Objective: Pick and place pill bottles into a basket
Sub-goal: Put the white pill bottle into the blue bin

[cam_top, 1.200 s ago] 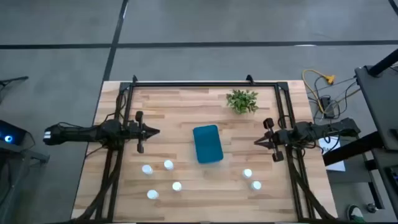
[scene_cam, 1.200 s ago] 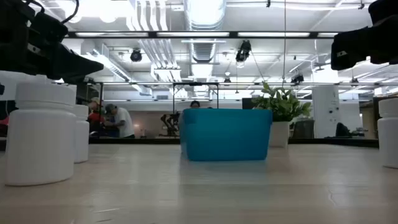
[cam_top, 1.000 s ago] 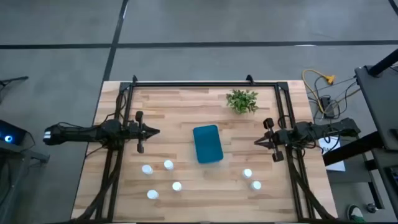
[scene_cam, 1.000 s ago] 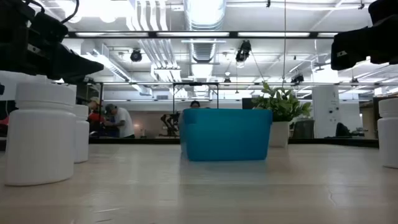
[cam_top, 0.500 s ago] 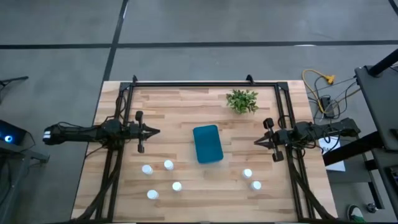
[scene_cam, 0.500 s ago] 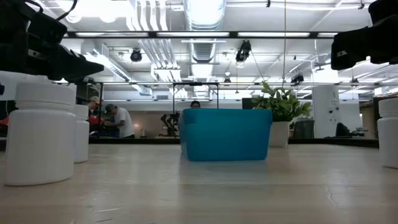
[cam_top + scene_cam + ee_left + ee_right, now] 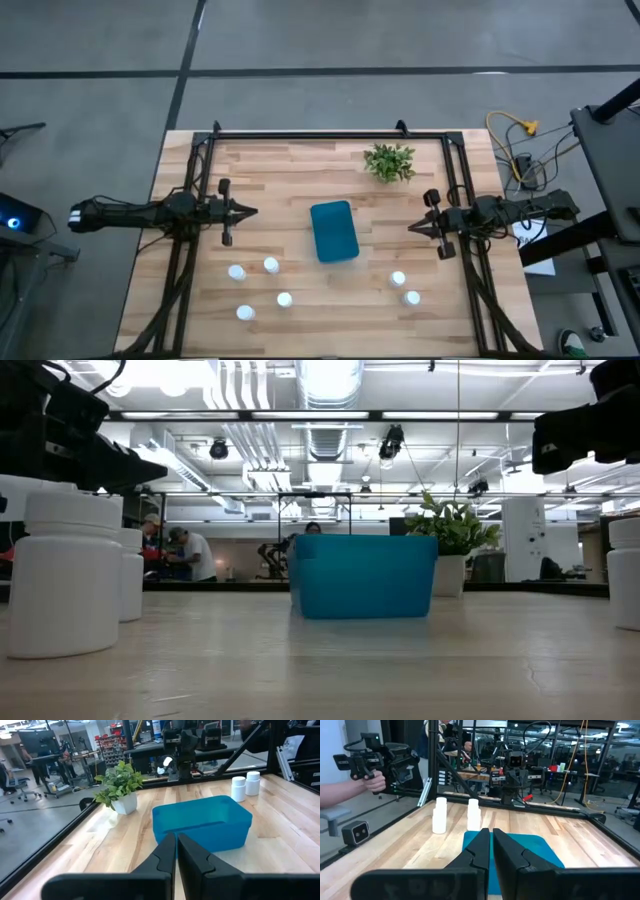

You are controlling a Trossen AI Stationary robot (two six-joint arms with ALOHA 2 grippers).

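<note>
The teal-blue basket (image 7: 334, 231) stands on the wooden table's middle, with nothing showing inside it in the left wrist view (image 7: 202, 822). Several white pill bottles stand upright on their bases near the front edge: a group at the left (image 7: 271, 265) and two at the right (image 7: 398, 279) (image 7: 412, 297). My left gripper (image 7: 252, 211) hovers shut at the table's left side, pointing level at the basket. My right gripper (image 7: 412, 229) hovers shut at the right side, also pointing level at the basket. Neither holds anything.
A small green plant (image 7: 389, 161) in a white pot stands at the far right of the table. A black frame (image 7: 330, 134) runs around the table's edges. Beyond the table, a person's hand (image 7: 372, 781) holds a dark device.
</note>
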